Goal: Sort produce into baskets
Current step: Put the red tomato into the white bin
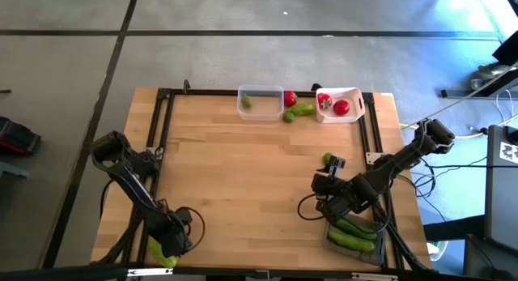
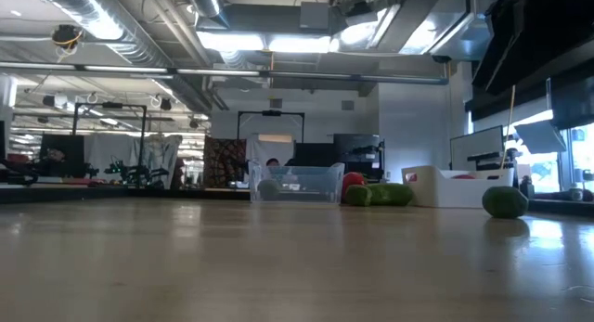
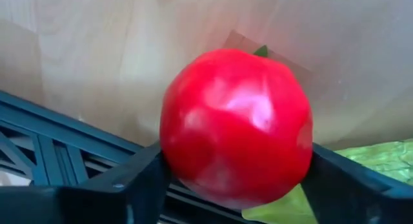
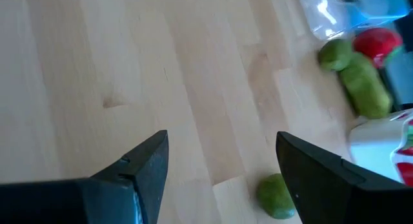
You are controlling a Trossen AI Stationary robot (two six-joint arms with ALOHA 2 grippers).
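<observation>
Your left gripper (image 3: 235,185) sits at the near left corner of the table with a red tomato (image 3: 236,124) between its fingers, which touch both flanks; I judge the hold shallow, so a quick lift could let the round, glossy piece roll out onto the green leafy scrap (image 3: 381,156) just beside it. Your right gripper (image 4: 222,169) hangs with fingers spread and nothing between them, a small green fruit (image 4: 276,195) lying just ahead; reach carelessly and a fingertip could knock it rolling away.
</observation>
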